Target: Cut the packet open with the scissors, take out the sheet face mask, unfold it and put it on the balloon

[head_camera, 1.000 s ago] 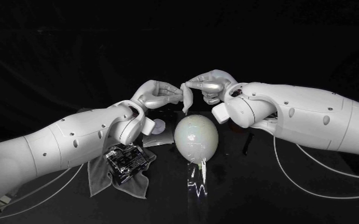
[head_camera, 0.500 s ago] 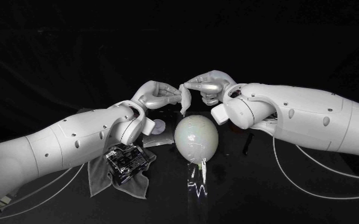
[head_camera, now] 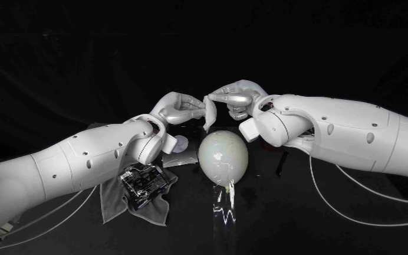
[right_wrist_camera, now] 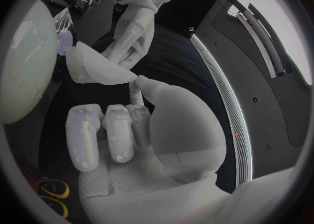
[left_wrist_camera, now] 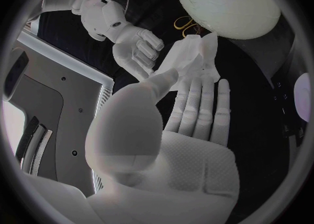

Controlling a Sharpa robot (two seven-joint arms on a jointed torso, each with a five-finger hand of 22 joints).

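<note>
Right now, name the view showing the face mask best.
Right wrist view: the face mask is a large folded wedge, unobstructed. Left wrist view shows it partly behind the left hand; head view shows a thin strip.

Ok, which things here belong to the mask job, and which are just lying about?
Job: sheet face mask, held by left hand and right hand; balloon; scissors; packet.
Lying about: grey cloth; black object on it; white disc.
</note>
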